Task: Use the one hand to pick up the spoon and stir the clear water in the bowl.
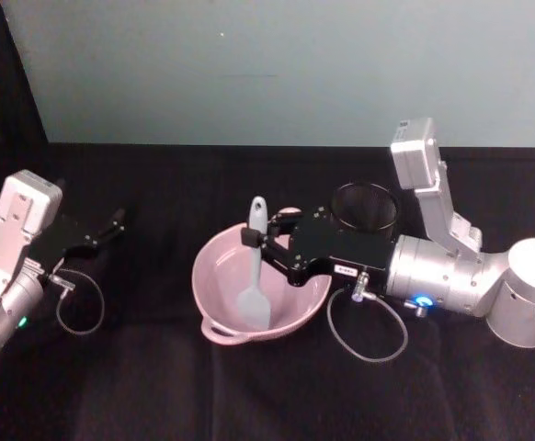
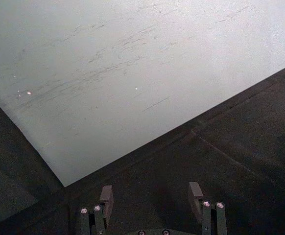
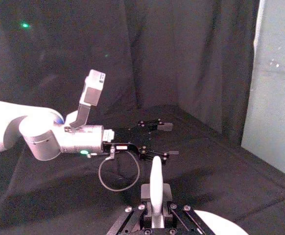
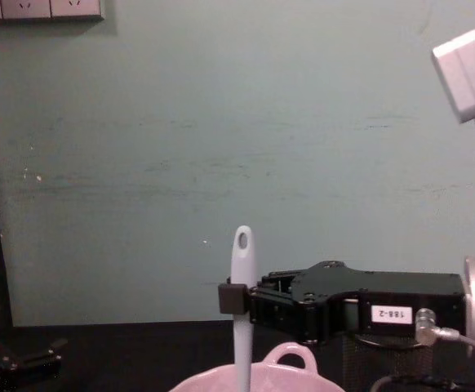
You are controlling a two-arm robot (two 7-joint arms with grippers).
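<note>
Over the bowl (image 1: 198, 276), right gripper (image 1: 256, 238) clamps the spoon (image 1: 253, 280) by its upper handle: light, stiff, slick plastic, likely best pinched high; left gripper (image 1: 111, 226) idles at nine o'clock, unclenched.

The bowl (image 1: 217, 276) sat near the middle of the counter (image 1: 249, 395). The spoon (image 1: 254, 271) stood in it, blade down and handle leaning toward the back. The mesh cup (image 1: 369, 216) stood behind the bowl, to its right. The right gripper (image 1: 254, 237) reached in from the right above the bowl's rear rim, jaws clamped on the spoon's handle. The left gripper (image 1: 116, 223) hung well apart at the far left.
</note>
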